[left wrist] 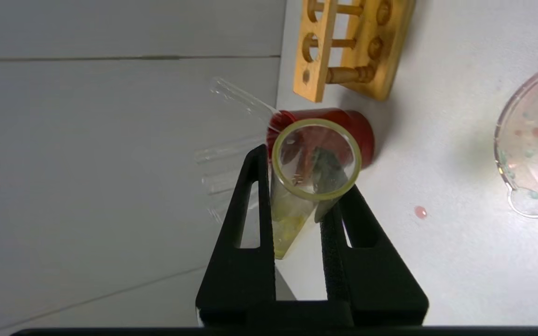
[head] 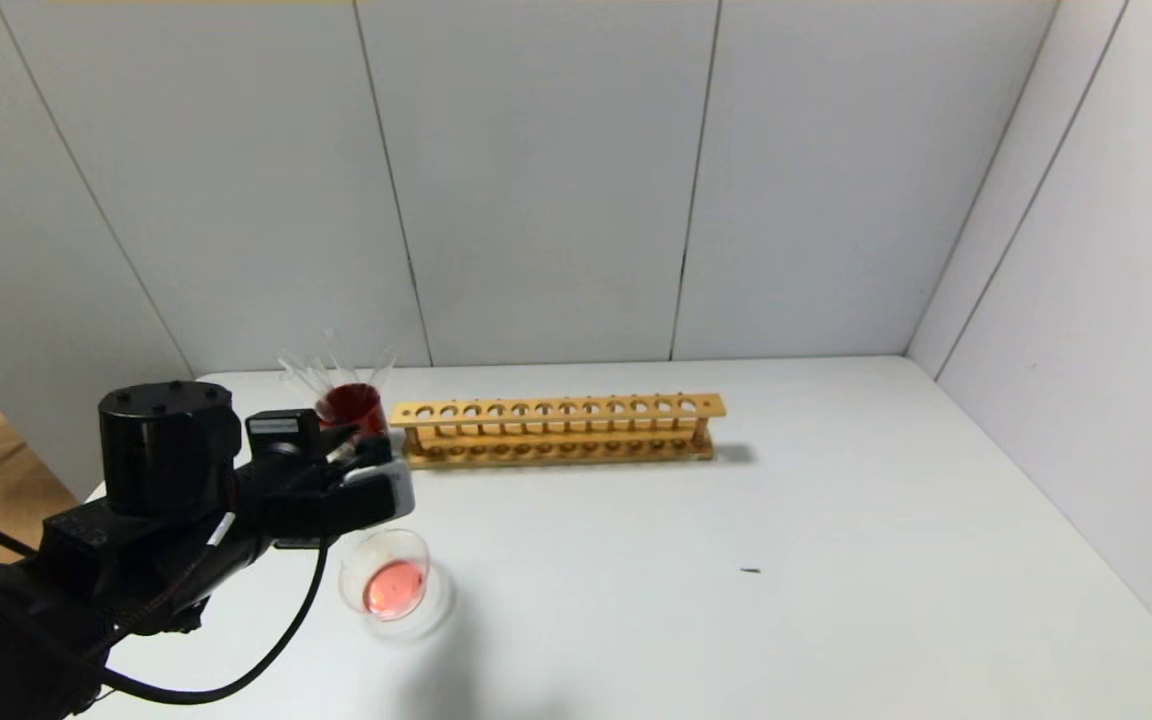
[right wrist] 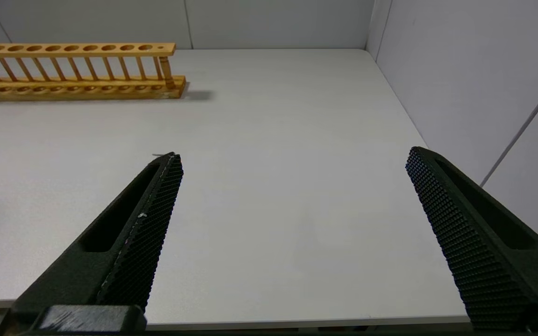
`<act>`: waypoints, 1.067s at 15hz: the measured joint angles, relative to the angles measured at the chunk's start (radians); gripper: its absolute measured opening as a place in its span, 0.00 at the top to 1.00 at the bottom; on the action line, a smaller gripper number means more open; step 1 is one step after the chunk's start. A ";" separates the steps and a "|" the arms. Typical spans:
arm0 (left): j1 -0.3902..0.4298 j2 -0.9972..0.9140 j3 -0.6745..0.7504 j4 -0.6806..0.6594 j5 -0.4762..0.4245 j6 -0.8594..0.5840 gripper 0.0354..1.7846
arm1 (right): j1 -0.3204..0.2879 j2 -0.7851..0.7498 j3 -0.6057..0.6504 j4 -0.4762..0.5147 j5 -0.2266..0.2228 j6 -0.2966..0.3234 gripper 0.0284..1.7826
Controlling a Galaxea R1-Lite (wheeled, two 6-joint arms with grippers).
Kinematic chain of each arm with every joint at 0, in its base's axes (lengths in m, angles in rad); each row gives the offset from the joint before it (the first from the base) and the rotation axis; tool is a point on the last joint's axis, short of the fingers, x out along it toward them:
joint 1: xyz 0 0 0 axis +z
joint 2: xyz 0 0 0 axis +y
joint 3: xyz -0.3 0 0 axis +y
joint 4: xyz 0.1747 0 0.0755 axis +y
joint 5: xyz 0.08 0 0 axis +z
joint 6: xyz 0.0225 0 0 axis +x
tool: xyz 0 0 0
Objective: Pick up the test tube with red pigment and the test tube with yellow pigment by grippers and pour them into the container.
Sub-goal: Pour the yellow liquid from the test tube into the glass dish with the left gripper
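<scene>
Red cup (left wrist: 343, 130) with clear tubes (left wrist: 241, 100) beside rack (head: 558, 430); dish (head: 391, 582) with red liquid nearby. Left gripper (left wrist: 306, 196) clamped on yellow tube (left wrist: 304, 186) above table (head: 736, 560). Right gripper (right wrist: 292, 163) spread wide, idle.

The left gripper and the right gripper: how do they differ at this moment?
The left gripper is shut on the test tube with yellow pigment; the right gripper is open and holds nothing. The left one hangs by the red cup, near the container; the right one is over bare table, off the end of the wooden rack. Both have black, ribbed fingers.
</scene>
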 joint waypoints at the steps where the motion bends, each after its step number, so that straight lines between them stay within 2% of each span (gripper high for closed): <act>1: 0.000 0.009 0.013 -0.026 0.000 0.005 0.83 | 0.000 0.000 0.000 0.000 0.000 0.000 0.02; 7: 0.002 0.023 0.115 -0.140 -0.008 0.055 0.83 | 0.000 0.000 0.000 0.000 0.000 0.000 0.02; 13: 0.003 0.029 0.134 -0.157 -0.006 0.159 0.83 | 0.000 0.000 0.000 0.000 0.000 0.000 0.02; 16: 0.000 0.026 0.123 -0.160 -0.007 0.153 0.83 | 0.000 0.000 0.000 0.000 0.000 0.000 0.02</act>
